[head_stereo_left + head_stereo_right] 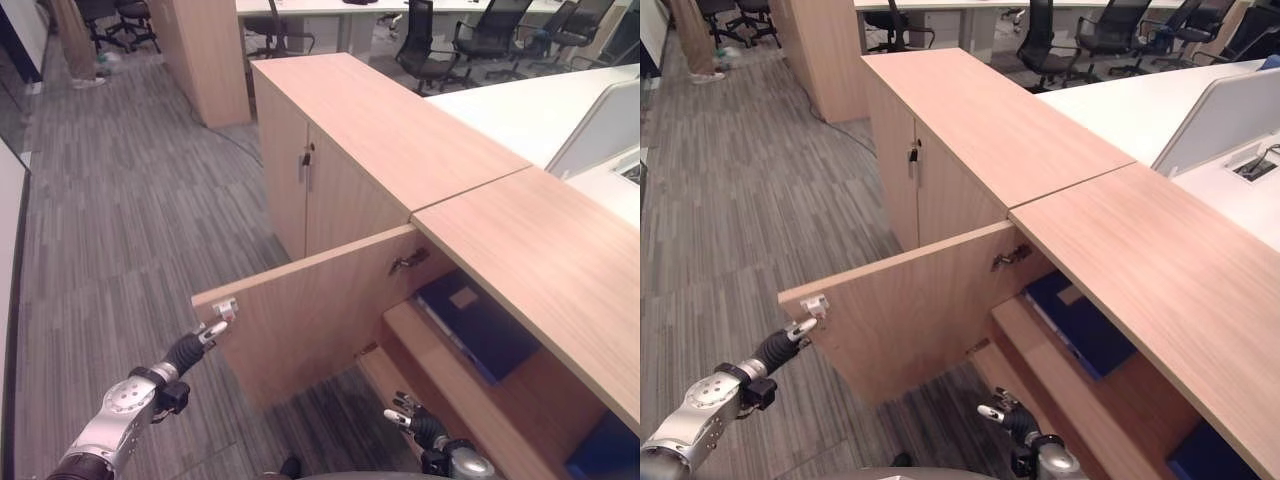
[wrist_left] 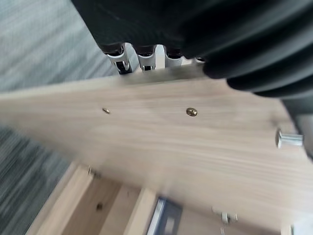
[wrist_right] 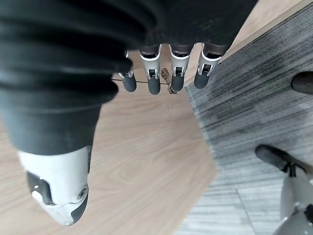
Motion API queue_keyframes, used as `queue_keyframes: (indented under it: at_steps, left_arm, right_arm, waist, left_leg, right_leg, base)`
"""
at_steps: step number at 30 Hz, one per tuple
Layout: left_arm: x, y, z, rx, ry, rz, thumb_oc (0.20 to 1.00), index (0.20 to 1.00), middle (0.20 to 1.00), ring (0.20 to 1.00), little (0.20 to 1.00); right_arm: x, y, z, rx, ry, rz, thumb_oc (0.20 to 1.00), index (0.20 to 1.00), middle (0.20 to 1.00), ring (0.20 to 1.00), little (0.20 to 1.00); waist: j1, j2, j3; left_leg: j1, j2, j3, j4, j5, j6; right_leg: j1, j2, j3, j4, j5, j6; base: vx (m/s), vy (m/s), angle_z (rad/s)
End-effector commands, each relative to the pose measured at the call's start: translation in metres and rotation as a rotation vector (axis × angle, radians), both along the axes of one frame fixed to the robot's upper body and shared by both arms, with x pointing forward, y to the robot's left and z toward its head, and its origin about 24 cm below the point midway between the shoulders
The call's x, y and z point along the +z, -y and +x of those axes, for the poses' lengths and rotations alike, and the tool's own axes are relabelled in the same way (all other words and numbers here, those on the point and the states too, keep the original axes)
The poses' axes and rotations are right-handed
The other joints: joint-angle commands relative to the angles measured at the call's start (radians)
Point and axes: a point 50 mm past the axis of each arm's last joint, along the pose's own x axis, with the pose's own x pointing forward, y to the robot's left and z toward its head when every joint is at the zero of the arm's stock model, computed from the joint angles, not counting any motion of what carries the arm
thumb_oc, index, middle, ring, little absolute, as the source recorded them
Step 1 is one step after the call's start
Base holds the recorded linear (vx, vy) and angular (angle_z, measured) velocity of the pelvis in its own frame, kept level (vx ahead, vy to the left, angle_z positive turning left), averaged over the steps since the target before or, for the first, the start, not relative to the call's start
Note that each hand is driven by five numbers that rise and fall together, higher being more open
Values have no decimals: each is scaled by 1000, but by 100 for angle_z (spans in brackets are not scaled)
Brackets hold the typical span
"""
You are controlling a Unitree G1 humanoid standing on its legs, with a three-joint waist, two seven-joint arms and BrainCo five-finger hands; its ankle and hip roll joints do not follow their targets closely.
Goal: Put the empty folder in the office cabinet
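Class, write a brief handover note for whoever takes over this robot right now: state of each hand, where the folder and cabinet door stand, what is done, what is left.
Left hand: open, fingers straight, at the free edge of the open cabinet door.
Right hand: open, holding nothing, low in front of the cabinet.
Folder: blue, lying on the shelf inside the cabinet.
Done: folder is in.
Left: probably swing the door shut and withdraw both hands.

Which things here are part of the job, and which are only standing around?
Job: blue folder on the cabinet shelf; open cabinet door; left hand at the door's edge; right hand.
Around: closed cabinet; office chairs; white desk.
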Motion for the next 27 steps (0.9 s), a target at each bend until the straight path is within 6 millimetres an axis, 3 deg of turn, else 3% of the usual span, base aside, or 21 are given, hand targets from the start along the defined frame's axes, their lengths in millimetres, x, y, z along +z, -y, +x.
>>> queue_keyframes:
  at_steps: [1,2,3,6,9,11,13,16,22,24,25,27]
  left_arm:
    - [29,81,31,-284,165,-285,1000,1000,1000,1000,1000]
    - [33,85,32,-293,182,-302,1000,1000,1000,1000,1000]
    - [35,90,32,-273,195,-349,1000,1000,1000,1000,1000]
    - [37,91,29,-252,223,-359,1000,1000,1000,1000,1000]
    - [36,91,27,-263,222,-344,1000,1000,1000,1000,1000]
    - [31,87,21,-252,201,-325,1000,1000,1000,1000,1000]
    - [24,88,15,-240,172,-338,1000,1000,1000,1000,1000]
    - [14,91,6,-224,129,-358,1000,1000,1000,1000,1000]
    - [1,105,-2,-185,90,-414,1000,1000,1000,1000,1000]
    - [-2,112,-3,-181,84,-425,1000,1000,1000,1000,1000]
    - [-2,124,3,-183,95,-436,1000,1000,1000,1000,1000]
    - [0,132,8,-186,110,-452,1000,1000,1000,1000,1000]
  right_arm:
    - [20,-4,38,-13,142,27,1000,1000,1000,1000,1000]
    - [23,-9,46,-6,158,30,1000,1000,1000,1000,1000]
    - [29,-16,60,6,195,30,1000,1000,1000,1000,1000]
    - [38,-27,77,28,241,32,1000,1000,1000,1000,1000]
    - [41,-32,83,24,259,46,1000,1000,1000,1000,1000]
    - [43,-32,86,17,264,56,1000,1000,1000,1000,1000]
    - [39,-31,82,8,245,59,1000,1000,1000,1000,1000]
    - [39,-23,78,-24,241,62,1000,1000,1000,1000,1000]
    - [39,-6,74,-6,230,1,1000,1000,1000,1000,1000]
    - [40,2,74,0,232,-30,1000,1000,1000,1000,1000]
    - [40,13,73,-21,228,-65,1000,1000,1000,1000,1000]
    - [40,21,72,-43,224,-90,1000,1000,1000,1000,1000]
  waist:
    - [-35,35,9]
    - [-28,44,24]
    - [-3,62,41]
    - [28,87,42]
    - [36,112,41]
    - [40,123,30]
    - [52,120,21]
    - [45,132,-6]
    - [-7,184,2]
    - [-28,202,6]
    - [-58,222,14]
    - [-85,230,21]
  left_leg:
    - [28,43,96,13,-84,-7]
    - [22,47,109,13,-80,-7]
    - [11,60,145,13,-75,-11]
    - [2,75,203,19,-65,-20]
    - [-7,90,252,30,-54,-15]
    - [-17,99,297,37,-42,-13]
    - [-20,95,317,38,-36,-19]
    - [-28,105,335,32,-10,-38]
    - [-29,158,353,24,36,-77]
    - [-31,179,367,24,54,-92]
    - [-37,212,392,23,87,-115]
    - [-38,229,411,28,96,-125]
  right_leg:
    - [-73,-71,12,100,23,143]
    - [-90,-75,0,120,31,147]
    - [-101,-99,-71,144,43,151]
    - [-106,-165,-225,182,68,145]
    - [-110,-216,-294,268,53,142]
    - [-93,-243,-285,335,41,145]
    - [-46,-253,-277,307,33,154]
    - [-3,-212,-237,209,-24,152]
    - [17,-130,-185,98,-43,123]
    - [23,-105,-166,58,-43,113]
    - [34,-70,-143,8,-42,103]
    - [31,-54,-125,3,-46,96]
  base:
    - [-152,-32,-17]
    - [-251,-67,-48]
    - [-244,-68,-55]
    - [-153,-38,-87]
    - [-133,-27,-76]
    - [-119,-75,-61]
    - [-64,-119,-37]
    - [-12,-150,-43]
    - [-56,-191,-37]
    - [-92,-189,-46]
    - [-120,-202,-72]
    - [-88,-173,-47]
